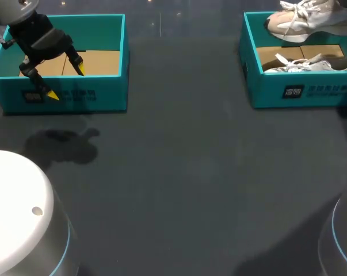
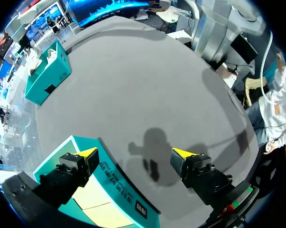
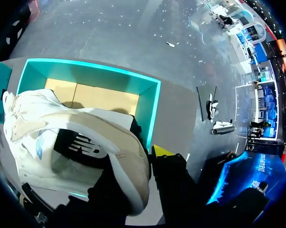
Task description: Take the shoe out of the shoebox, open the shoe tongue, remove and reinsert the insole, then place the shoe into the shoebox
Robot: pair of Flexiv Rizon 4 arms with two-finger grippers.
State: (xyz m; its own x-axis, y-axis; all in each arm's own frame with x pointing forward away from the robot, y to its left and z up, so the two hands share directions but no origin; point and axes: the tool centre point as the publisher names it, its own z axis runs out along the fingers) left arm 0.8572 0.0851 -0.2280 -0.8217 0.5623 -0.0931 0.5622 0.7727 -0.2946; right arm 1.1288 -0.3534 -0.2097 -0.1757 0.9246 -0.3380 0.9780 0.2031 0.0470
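Nearest, two white rounded housings are seen at the near corners of the dark grey desk. A shadow of the left arm is cast on the desk just in front of the left shoebox, a teal box with a brown cardboard floor.

A little farther, the left end effector is held above the near wall of this left shoebox. Its fingers are spread wide and nothing is gripped by them. In the left wrist view one yellow tip is seen over the inside of the box and the other over the bare desk, with the box wall lying below, between them.

At the right side of the desk, well apart from the left one, the right shoebox is placed; it is also teal. A second shoe, white with loose laces, is lying inside it on the cardboard floor.

Farthest, the shoe, beige and white, is held up in the air above the far part of the right shoebox, out of it. It is gripped by the right end effector, which is closed on it. In the right wrist view only one yellow fingertip is seen, just beside the shoe; the other finger is hidden behind the shoe.
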